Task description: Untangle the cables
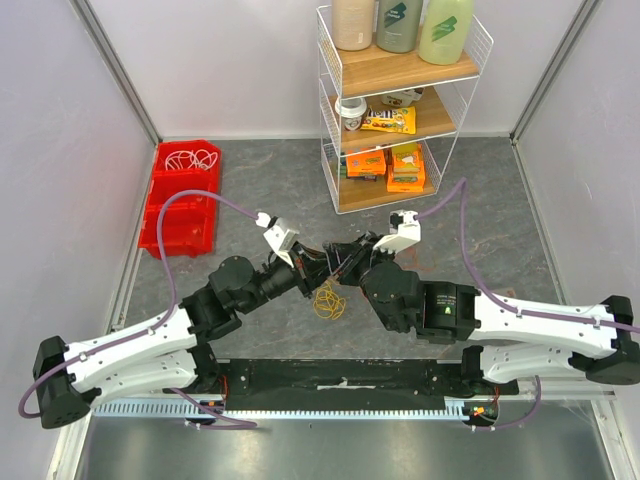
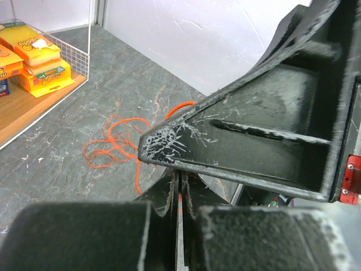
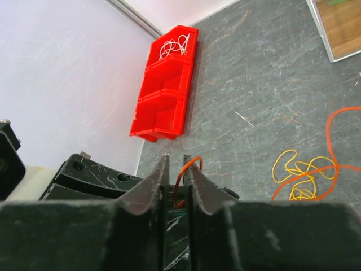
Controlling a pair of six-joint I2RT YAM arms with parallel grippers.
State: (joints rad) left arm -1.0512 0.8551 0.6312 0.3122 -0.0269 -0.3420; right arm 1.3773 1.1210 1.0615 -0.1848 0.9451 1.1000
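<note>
**Q:** Left gripper first: how did its pads stand?

**R:** They were pressed together with a thread of orange showing in the seam. I judged it clamped on the orange cable. The right gripper had its fingers drawn nearly closed on a small loop of the same cable, which stood up between them.

**Q:** So both arms held one cable?

**R:** Yes, they met tip to tip over the middle of the table. The stretch between them was very short and ran left to right. The slack loops of orange lay on the far right side, towards the wire shelf rack, so they were nearer the right arm.

**Q:** And the yellow cable?

**R:** It sat in a small coil on the table, just on the near side of the two grippers and about as close to one arm as the other. From the right wrist, one orange strand crossed it. I could not tell whether the strand was threaded through the coil or only lay over it.

**Q:** What was the count?

**R:** There was one orange cable and one yellow. The white cable was coiled in the far compartment of the red bin, which had three compartments, and I couldn't say if it was one white cable or several.

**Q:** What did the next move turn on?

**R:** On that crossing, in my judgement. The orange needed drawing away from the yellow coil, not across it.
</note>
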